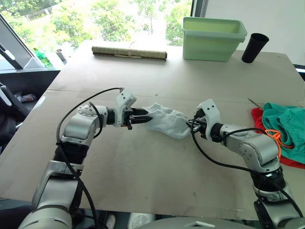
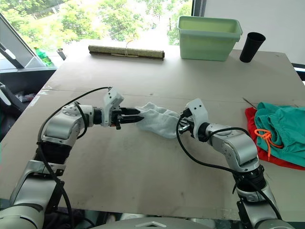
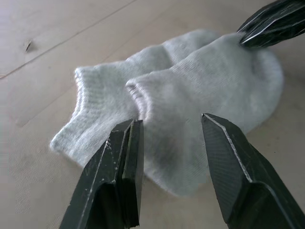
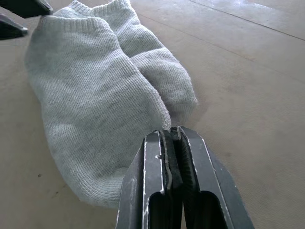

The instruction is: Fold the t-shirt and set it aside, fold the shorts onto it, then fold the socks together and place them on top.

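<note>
At centre frame, the socks (image 1: 164,121) lie overlapped on the desk (image 1: 157,167); left gripper (image 3: 171,143) fingers spread at the cuffs, right gripper (image 4: 172,138) fingers closed, apparently pinching a thin bit of sock.

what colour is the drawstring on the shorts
Orange: the drawstring loops over the teal-green shorts, clearest in the right eye view.

Lab, worktable (image 1: 157,167), window (image 1: 95,19)
</note>
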You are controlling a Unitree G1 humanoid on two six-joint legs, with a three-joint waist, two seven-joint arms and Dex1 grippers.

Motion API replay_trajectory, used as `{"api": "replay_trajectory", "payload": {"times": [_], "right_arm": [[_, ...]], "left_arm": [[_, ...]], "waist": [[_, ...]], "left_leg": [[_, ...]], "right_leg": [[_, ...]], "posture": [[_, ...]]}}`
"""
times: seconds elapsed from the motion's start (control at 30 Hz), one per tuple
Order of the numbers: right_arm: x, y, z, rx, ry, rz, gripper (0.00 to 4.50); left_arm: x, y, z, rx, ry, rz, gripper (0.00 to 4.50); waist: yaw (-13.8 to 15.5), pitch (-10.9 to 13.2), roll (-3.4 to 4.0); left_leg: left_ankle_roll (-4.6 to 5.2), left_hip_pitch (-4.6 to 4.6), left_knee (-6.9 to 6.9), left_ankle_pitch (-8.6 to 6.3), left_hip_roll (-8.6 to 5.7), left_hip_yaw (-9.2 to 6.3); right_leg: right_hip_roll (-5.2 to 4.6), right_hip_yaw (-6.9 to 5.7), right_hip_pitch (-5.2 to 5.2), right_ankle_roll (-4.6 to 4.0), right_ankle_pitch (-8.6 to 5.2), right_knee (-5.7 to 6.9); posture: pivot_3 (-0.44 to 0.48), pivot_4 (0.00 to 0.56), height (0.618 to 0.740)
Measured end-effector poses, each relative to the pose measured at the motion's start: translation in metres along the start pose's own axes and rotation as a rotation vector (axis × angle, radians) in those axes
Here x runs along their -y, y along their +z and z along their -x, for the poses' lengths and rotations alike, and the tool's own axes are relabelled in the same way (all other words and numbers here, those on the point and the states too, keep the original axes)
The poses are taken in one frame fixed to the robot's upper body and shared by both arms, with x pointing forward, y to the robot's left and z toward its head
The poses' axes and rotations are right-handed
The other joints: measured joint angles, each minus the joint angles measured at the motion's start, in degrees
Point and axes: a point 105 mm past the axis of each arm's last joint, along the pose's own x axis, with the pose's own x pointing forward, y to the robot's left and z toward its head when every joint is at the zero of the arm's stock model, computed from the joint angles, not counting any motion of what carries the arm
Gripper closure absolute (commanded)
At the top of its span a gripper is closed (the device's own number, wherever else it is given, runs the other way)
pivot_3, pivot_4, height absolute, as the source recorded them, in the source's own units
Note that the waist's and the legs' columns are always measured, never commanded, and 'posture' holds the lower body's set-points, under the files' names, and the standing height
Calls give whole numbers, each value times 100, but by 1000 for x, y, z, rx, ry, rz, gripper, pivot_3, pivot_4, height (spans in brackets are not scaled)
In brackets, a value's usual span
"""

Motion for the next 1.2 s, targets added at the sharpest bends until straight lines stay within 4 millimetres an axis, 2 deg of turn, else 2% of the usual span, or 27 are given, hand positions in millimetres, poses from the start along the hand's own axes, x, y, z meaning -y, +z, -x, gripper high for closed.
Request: {"api": "replay_trajectory", "payload": {"times": [0.07, 0.2, 0.23, 0.3, 0.37, 0.4, 0.57, 0.67, 0.77, 0.9, 1.1, 1.2], "right_arm": [[0, 1, 1, 3, 1, 4, 4443], [-1, 1, 1, 4, 3, 6, 4443], [-1, 1, 1, 4, 2, 7, 4500], [0, 1, 1, 3, 1, 7, 4500], [0, 1, 1, 3, 0, 8, 4500], [0, 1, 1, 3, 0, 8, 4500], [0, 2, 1, 7, -1, 8, 4500], [-1, 7, 3, 35, 12, -13, 4500], [-9, 23, 6, 110, 68, -55, 4500], [-16, 47, 3, 168, 113, -39, 4500], [2, 42, -10, 117, 77, -79, 4500], [10, 46, -17, 105, 58, -72, 4500]], "left_arm": [[-7, -4, -1, -11, 37, -12, 2363], [-10, -2, -2, -8, 41, -42, 2363], [-8, -2, -3, -5, 31, -41, 2757], [-5, -1, -5, 3, 6, -36, 3187], [-2, -1, -7, 7, -20, -31, 4146], [-1, -1, -7, 8, -26, -30, 4452], [1, 1, -5, 26, -46, -35, 4452], [1, 9, 1, 93, -70, 2, 4452], [-8, 24, 11, 158, -70, 60, 4452], [-20, 46, 24, 195, -49, 30, 4452], [-29, 29, 23, 143, -26, 54, 4452], [-29, 22, 18, 96, -24, 41, 4452]], "waist": [[2, 0, 0], [3, 0, 0], [3, 0, 0], [2, 0, 0], [1, 0, 0], [1, 0, 0], [1, 0, 0], [1, 0, 0], [2, 1, -2], [-3, 0, -2], [-4, 1, -2], [-7, 1, -2]], "left_leg": [[0, -2, 0, 0, 0, 0], [0, -3, 0, 0, 0, 0], [0, -3, 0, 0, 0, 0], [0, -3, 1, 0, 0, 0], [0, -2, 0, 0, 0, 0], [0, -2, 0, 0, 0, 0], [0, -2, 0, 0, 0, 0], [0, -3, 0, 0, 1, 0], [0, -4, 2, 0, 2, -3], [0, 1, 1, 0, -1, 1], [1, -4, 1, 0, -1, 6], [0, -3, 1, 0, -1, 7]], "right_leg": [[0, 0, -1, 0, 0, -1], [-1, -1, -1, 0, 0, -2], [-1, 0, -1, 0, 0, -1], [-1, -1, -1, 0, 0, -1], [-1, -1, -1, 0, 0, -1], [-1, 0, -1, 0, 0, -1], [-1, 0, -1, 0, 0, -1], [-1, -1, -1, 0, 0, -1], [2, -4, -1, 1, 0, 1], [2, -1, 0, 1, 0, 2], [4, -1, -2, 0, 0, -1], [6, 0, -3, 0, 0, 0]], "posture": [[0, 150, 740], [0, 150, 740], [0, 150, 740], [0, 150, 740], [0, 150, 740], [0, 150, 740], [0, 150, 740], [0, 150, 740], [0, 150, 740], [0, 150, 740], [0, 150, 740], [0, 150, 740]]}}
